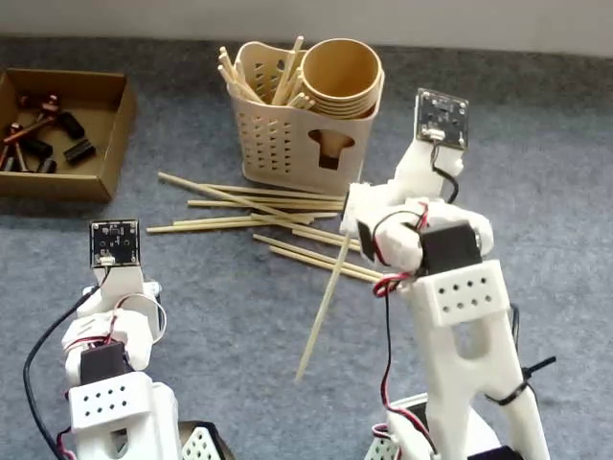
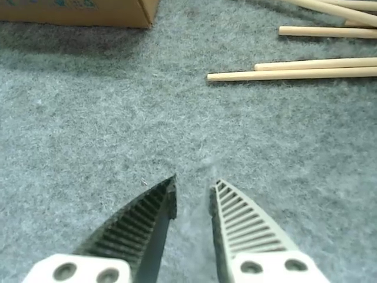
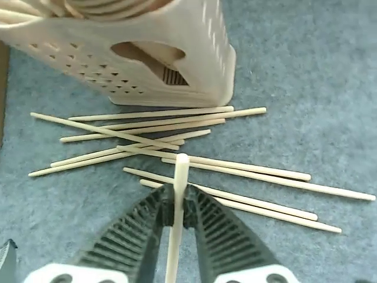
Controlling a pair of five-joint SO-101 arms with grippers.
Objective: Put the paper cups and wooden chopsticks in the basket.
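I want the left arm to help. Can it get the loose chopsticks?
Probably yes: its gripper is open, and only bare carpet lies between it and the nearest chopsticks.

The left tool (image 2: pixel 193 191) hangs low over the grey table (image 2: pixel 88 118), its ribbed jaws a little apart — one dark, one pale. Ahead lie several chopsticks (image 2: pixel 294 74); a cardboard box (image 2: pixel 76 13) sits well apart from them.

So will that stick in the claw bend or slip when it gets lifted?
Probably not bend: the stick looks like straight, stiff wood. It may swivel, since the right gripper pinches it near one end, leaving most sticking out.
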